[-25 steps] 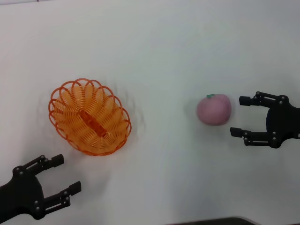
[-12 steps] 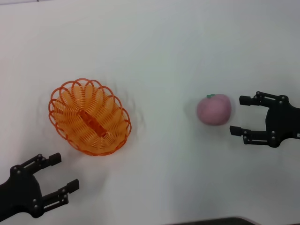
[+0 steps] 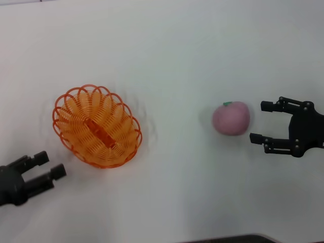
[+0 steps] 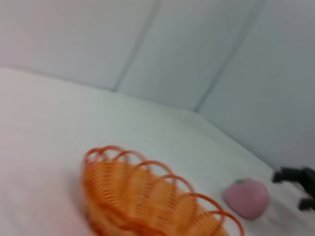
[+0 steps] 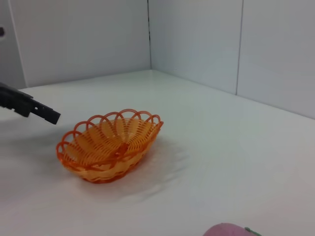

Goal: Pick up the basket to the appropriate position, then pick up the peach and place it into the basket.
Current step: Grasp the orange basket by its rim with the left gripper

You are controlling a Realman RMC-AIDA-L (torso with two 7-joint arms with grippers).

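Observation:
The orange openwork basket (image 3: 96, 126) sits upright and empty on the white table, left of centre. The pink peach (image 3: 231, 118) with its green stem lies to the right. My right gripper (image 3: 258, 122) is open, level with the peach and just right of it, not touching. My left gripper (image 3: 51, 163) is open and empty at the near left, a little short of the basket's near rim. The left wrist view shows the basket (image 4: 147, 196), the peach (image 4: 247, 197) and the far right gripper (image 4: 290, 191). The right wrist view shows the basket (image 5: 108, 145) and the top of the peach (image 5: 229, 230).
The white table (image 3: 172, 55) has grey wall panels (image 5: 197, 39) behind it. One of the left gripper's fingers (image 5: 34, 107) shows beyond the basket in the right wrist view. A dark near table edge (image 3: 228, 239) runs along the front.
My left gripper has moved to the left and forward, and shows less of itself. The right gripper, basket and peach have hardly moved.

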